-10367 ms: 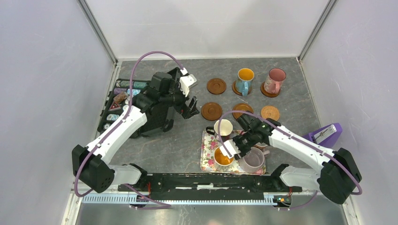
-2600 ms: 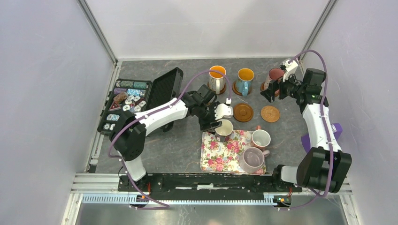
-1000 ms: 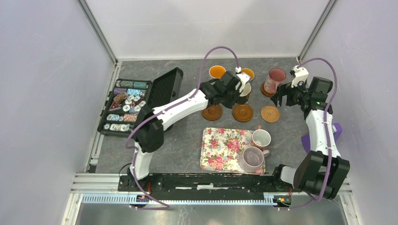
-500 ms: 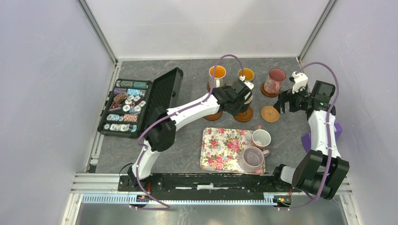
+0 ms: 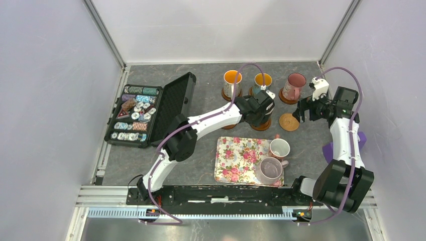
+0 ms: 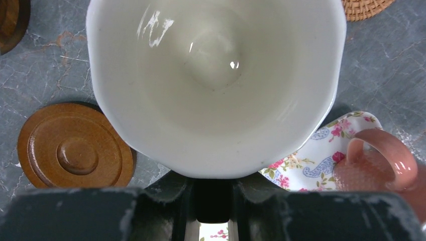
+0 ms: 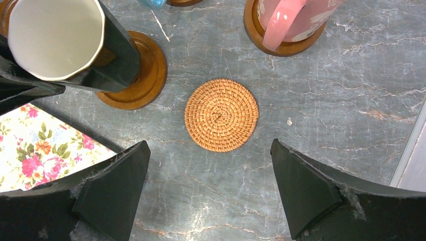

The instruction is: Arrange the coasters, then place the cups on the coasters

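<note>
— Three cups were down on the back coasters (image 7: 289, 50), right?
— Yep. White patterned mug (image 5: 231, 83), blue mug (image 5: 262, 82) and pink mug (image 5: 294, 86), one brown disc each. The fourth was in hand: left gripper (image 5: 258, 108) pinched narrow on the black mug (image 7: 55, 37), over the front middle coaster (image 7: 143, 75).
— Set down or in the air?
— Couldn't tell. In the right wrist view it sat toward that coaster's left side, not centred.
— So the risk?
— Let go like that, I'd guess the base could catch the raised rim and the mug could rock or tip. The grip was on the mug's near side only, so it could also swing in the jaws.
— Right side?
— Right gripper (image 7: 208, 145) was spread wide and empty, hovering above the cork coaster (image 7: 221, 114), just beside the black mug. A sideways move by either arm could bump the other, or clip the pink mug.
— Other cups?
— White-pink mug (image 5: 279, 148) and lilac mug (image 5: 271, 169) were at the right end of the floral tray (image 5: 236, 160). The cork coaster and the front left coaster (image 6: 75, 153) were free for them.
— Anything else?
— The left arm's cable (image 5: 246, 65) arched right by the blue mug. A snag on pull-back could drag that mug off its coaster onto the desk (image 7: 326, 125).
</note>
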You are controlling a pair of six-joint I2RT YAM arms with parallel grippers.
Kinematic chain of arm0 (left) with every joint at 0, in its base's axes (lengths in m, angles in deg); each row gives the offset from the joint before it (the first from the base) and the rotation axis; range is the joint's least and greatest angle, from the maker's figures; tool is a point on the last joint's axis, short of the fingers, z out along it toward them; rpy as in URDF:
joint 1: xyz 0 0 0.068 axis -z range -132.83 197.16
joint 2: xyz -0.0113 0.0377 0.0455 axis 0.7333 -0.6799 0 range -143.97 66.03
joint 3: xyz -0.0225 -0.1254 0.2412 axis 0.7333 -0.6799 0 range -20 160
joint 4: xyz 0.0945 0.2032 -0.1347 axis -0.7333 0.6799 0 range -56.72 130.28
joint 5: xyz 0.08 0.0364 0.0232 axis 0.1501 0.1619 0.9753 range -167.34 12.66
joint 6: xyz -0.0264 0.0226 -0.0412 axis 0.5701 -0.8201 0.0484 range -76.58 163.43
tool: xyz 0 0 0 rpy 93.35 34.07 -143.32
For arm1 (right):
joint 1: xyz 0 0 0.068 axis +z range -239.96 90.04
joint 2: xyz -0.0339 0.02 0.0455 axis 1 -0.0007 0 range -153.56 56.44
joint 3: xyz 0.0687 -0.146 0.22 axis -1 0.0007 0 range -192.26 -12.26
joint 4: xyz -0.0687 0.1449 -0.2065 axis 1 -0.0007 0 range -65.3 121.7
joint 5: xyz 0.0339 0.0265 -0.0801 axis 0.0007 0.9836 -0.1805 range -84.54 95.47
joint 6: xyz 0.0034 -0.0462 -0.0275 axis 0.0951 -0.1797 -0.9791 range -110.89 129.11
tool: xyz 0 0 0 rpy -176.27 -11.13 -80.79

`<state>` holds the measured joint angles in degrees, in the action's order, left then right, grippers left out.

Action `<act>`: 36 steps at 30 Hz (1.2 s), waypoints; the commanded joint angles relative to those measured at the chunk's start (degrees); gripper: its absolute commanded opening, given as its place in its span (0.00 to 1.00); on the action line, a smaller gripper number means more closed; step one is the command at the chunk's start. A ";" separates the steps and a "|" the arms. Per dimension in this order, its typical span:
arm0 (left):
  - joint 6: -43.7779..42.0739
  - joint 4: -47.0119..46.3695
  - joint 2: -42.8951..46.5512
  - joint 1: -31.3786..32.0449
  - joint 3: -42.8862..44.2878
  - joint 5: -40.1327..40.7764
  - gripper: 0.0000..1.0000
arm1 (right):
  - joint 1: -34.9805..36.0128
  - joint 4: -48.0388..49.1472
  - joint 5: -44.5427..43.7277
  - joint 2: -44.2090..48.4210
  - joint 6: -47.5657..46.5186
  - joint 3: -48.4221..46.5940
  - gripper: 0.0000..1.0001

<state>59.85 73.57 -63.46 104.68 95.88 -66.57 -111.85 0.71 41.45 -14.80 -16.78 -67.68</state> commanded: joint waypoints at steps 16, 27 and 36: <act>3.31 -4.80 -0.32 0.28 4.02 1.63 0.27 | -0.35 0.30 1.02 -1.14 0.07 -1.75 0.98; 3.61 -4.79 0.46 0.35 2.73 1.55 0.37 | -0.44 0.42 1.17 -0.83 -0.02 -1.45 0.98; 3.53 -4.87 2.86 0.37 0.65 0.80 0.56 | -0.52 0.13 1.31 -1.01 -0.39 -1.84 0.98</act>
<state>60.94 70.97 -65.01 104.79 96.71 -66.22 -111.89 0.71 41.47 -15.79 -16.73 -67.68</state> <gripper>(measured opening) 0.544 0.979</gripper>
